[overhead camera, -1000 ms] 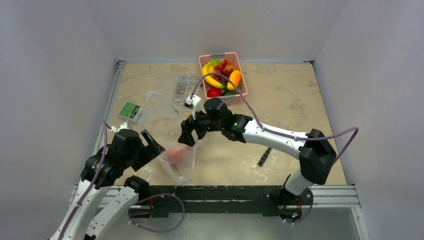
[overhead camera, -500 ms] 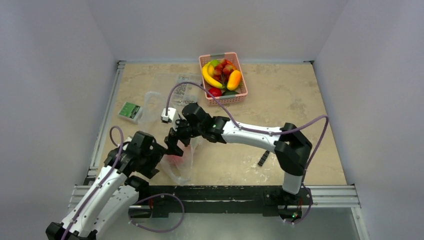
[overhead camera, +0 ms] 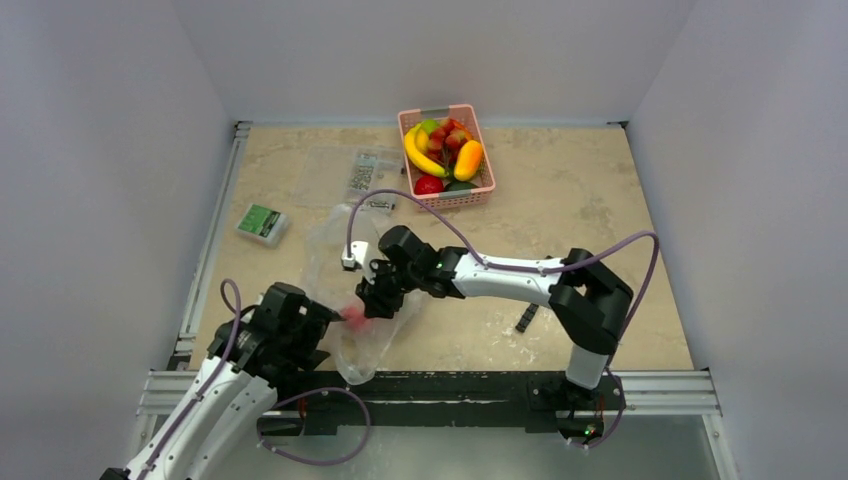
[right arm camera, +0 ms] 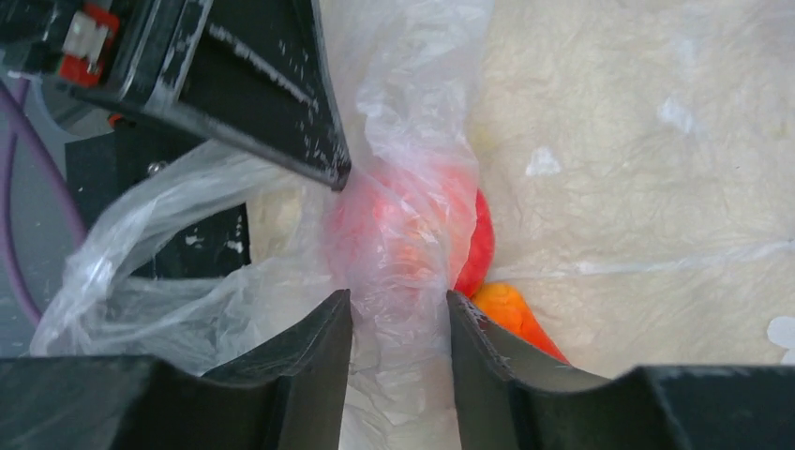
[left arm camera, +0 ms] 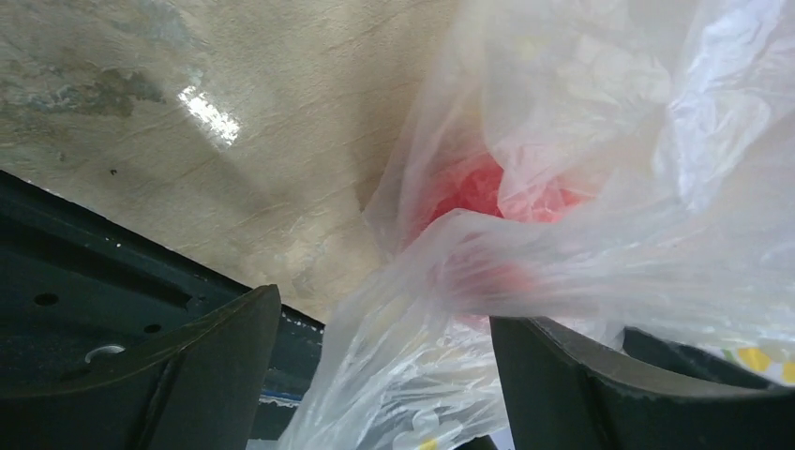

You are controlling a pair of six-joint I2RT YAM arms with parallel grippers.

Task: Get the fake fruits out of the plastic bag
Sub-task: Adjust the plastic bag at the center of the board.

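**Top view.** The plastic bag (overhead camera: 340, 250), clear and crumpled, is laid on the table (overhead camera: 560, 190) near the front edge, between the two arms. The left gripper (overhead camera: 322, 322) is set at the bag's left side and the right gripper (overhead camera: 372, 303) at its right. A red fruit (overhead camera: 352, 315) is seen through the film between them. A pink basket (overhead camera: 435, 110) of further fruit is placed well apart, at the far edge.

**Left wrist view.** The fingers of the left gripper (left arm camera: 384, 375) are spread wide. Film of the plastic bag (left arm camera: 656, 141) is draped through the gap, unpinched. The red fruit (left arm camera: 478, 187) is enclosed in the bag just beyond the fingertips.

**Right wrist view.** The fingers of the right gripper (right arm camera: 398, 323) are drawn close, with a bunched fold of the plastic bag (right arm camera: 403, 112) pressed between them. The red fruit (right arm camera: 473, 244) is lodged behind the film just past the tips; whether it is caught in the pinch as well cannot be told. An orange fruit (right arm camera: 511, 309) is found touching it, beside the right-hand finger.
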